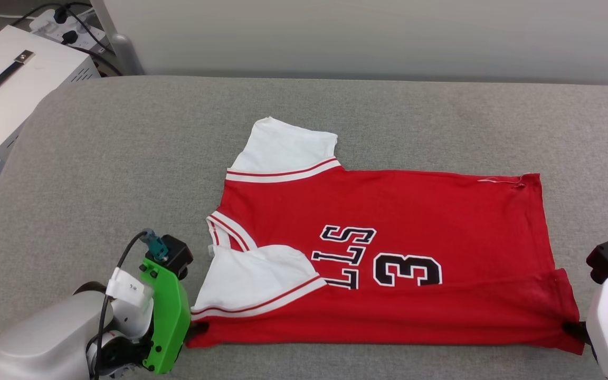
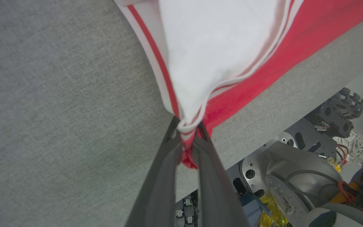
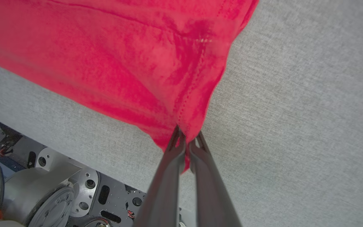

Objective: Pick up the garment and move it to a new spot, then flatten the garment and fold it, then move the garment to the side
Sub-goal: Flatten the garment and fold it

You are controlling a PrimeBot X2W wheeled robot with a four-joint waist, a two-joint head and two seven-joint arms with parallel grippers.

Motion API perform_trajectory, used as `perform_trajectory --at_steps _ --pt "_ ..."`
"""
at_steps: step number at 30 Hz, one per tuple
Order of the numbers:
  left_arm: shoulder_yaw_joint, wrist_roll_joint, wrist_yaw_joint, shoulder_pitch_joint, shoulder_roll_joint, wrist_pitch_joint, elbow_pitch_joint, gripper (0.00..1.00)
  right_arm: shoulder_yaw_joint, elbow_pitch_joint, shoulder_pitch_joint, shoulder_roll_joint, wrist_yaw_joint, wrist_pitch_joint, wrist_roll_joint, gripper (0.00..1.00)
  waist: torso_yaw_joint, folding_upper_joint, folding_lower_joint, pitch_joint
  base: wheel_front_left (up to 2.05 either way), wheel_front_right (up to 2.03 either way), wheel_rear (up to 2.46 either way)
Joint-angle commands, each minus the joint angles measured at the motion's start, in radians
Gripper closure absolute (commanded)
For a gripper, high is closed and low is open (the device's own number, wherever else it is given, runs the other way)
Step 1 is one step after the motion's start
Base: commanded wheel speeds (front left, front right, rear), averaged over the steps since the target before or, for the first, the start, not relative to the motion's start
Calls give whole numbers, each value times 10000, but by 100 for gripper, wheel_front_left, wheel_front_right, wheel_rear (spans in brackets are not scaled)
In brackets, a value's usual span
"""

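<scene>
We judge the garment (image 1: 415, 206) light and limp, best held at its near corners, where the left gripper (image 2: 187, 134) and right gripper (image 3: 186, 140) clamp it

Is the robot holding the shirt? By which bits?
Yes. The left gripper pinches the garment at its near shoulder corner, by the white sleeve; the right gripper pinches its near hem corner.

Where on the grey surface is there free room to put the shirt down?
Free: the strip between the shirt and the wall, and the patch between it and the white box. Crowded: the near edge, where the left tool and right tool pinch its corners.
</scene>
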Motion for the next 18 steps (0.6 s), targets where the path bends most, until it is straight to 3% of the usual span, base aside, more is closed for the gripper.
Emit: perform_trajectory --at_steps 1,10,11,12,13,18 --pt "24 141 -23 191 77 14 119 100 -102 34 179 49 -7 31 -52 100 -28 65 0 153 0 0 0" --pt "23 239 -23 336 -509 -92 1233 100 -153 932 89 937 -7 38 -560 100 -74 65 0 485 0 0 0" --pt "23 245 -23 340 -545 -144 1326 9 -162 960 78 1016 -7 -32 -575 100 -68 65 0 425 0 0 0" --pt "23 249 -23 337 -547 -207 1385 0 -199 952 67 1067 -7 -127 -588 12 -66 65 0 367 0 0 0" --pt "23 259 -23 326 -516 -281 1406 0 -267 917 47 1113 -7 -273 -618 0 -69 65 0 284 0 0 0" --pt "73 341 -23 51 -79 -636 1251 0 -691 390 -32 1105 -7 -1221 -869 0 -50 65 0 -87 0 0 0"
